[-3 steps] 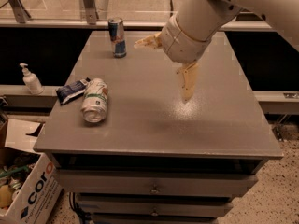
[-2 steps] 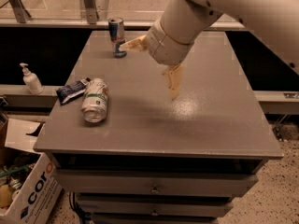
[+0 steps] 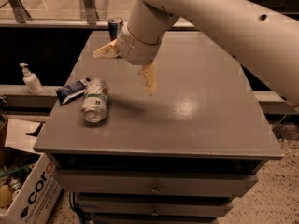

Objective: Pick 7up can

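Observation:
The 7up can (image 3: pixel 95 100) lies on its side at the left of the grey table (image 3: pixel 196 111), white with green lettering, its silver end facing the front. My gripper (image 3: pixel 127 65) hangs above the table, up and to the right of the can and apart from it. Its two tan fingers are spread wide: one finger (image 3: pixel 106 51) points left, the other (image 3: pixel 150 78) points down. Nothing is held between them.
A blue snack packet (image 3: pixel 72 90) lies touching the can's left side. A slim blue-and-silver can (image 3: pixel 115 27) stands at the table's far edge, partly behind my arm. A soap dispenser (image 3: pixel 31 80) stands on a ledge at left. A cardboard box (image 3: pixel 23 190) sits on the floor.
My arm and gripper have moved left across the table, from right of centre toward the lying can. The cans and packet have not moved.

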`<state>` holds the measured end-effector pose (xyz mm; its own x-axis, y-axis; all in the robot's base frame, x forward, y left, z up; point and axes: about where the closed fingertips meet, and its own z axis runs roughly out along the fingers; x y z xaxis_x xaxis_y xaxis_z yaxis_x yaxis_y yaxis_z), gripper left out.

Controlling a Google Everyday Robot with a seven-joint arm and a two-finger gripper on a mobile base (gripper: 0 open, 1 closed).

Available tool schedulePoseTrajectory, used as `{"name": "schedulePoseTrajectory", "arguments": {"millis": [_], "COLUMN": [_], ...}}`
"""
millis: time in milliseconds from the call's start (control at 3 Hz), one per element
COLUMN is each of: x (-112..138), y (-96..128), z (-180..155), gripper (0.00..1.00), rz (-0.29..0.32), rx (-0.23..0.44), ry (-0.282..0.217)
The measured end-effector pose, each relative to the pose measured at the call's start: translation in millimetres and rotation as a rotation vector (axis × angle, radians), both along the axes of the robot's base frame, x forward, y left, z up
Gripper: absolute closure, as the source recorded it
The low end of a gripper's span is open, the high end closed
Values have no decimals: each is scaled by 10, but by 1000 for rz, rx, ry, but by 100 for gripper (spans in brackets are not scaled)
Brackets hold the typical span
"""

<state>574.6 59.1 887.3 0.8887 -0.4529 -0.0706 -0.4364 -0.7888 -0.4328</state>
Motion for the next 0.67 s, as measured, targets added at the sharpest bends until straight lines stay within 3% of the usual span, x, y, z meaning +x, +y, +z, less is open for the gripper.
{"name": "schedulePoseTrajectory", "arguments": {"millis": [667], "x": [-93], "y": [494], "z": [-217], "gripper": [0], "rz": [111], "rx": [-65], "ry": [11]}}
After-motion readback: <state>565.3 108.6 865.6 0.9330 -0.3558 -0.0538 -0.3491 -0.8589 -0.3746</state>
